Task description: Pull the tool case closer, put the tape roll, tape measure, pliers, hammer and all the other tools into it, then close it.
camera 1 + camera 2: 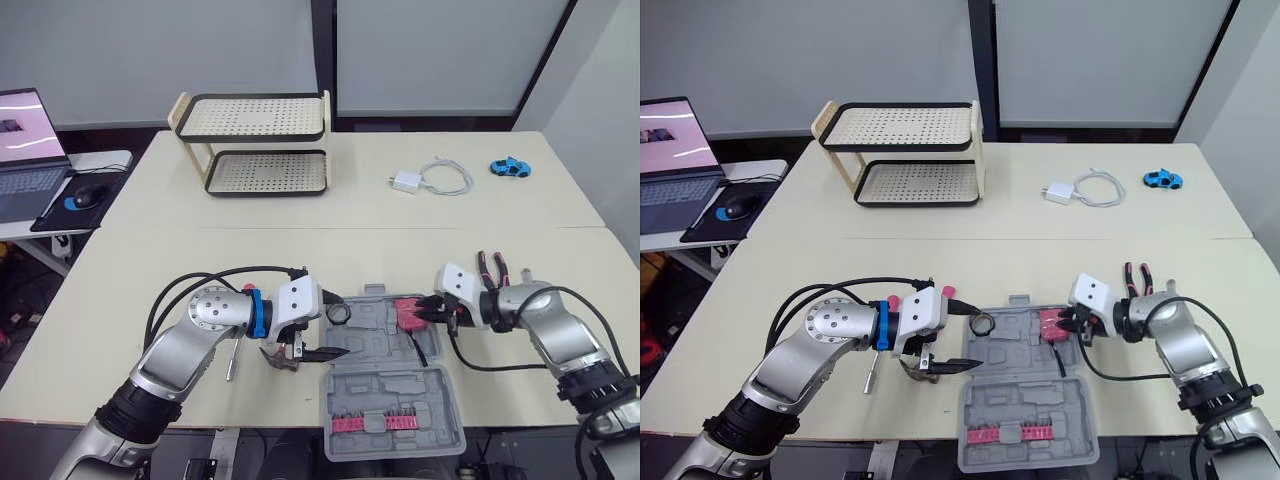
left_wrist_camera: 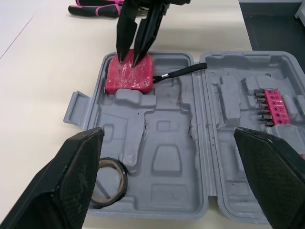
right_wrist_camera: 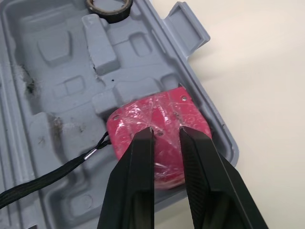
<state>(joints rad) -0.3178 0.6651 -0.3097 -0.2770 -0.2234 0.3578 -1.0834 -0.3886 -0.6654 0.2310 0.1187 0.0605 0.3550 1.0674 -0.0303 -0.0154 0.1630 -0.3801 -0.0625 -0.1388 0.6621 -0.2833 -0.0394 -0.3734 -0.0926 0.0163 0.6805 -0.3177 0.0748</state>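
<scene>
The grey tool case [image 1: 372, 345] lies open at the table's front edge, its lid toward me holding a pink bit rack [image 1: 375, 421]. A black tape roll [image 2: 108, 183] sits in the case's left corner. The pink tape measure [image 3: 162, 129] lies in the right corner, its black strap trailing across the tray. My right gripper [image 3: 166, 131] is shut to a narrow gap, tips resting on the tape measure's top. My left gripper [image 1: 334, 328] hangs open over the case's left part, holding nothing. Pink-and-black pliers [image 1: 492, 268] lie right of the case. A hammer head [image 1: 277, 359] and a screwdriver [image 1: 233, 357] lie left of it.
A two-tier perforated rack [image 1: 255, 145] stands at the back left of the table. A white charger with its cable [image 1: 420, 180] and a blue toy car [image 1: 510, 167] lie at the back right. A laptop [image 1: 25, 150] and a mouse [image 1: 85, 195] sit on a side desk.
</scene>
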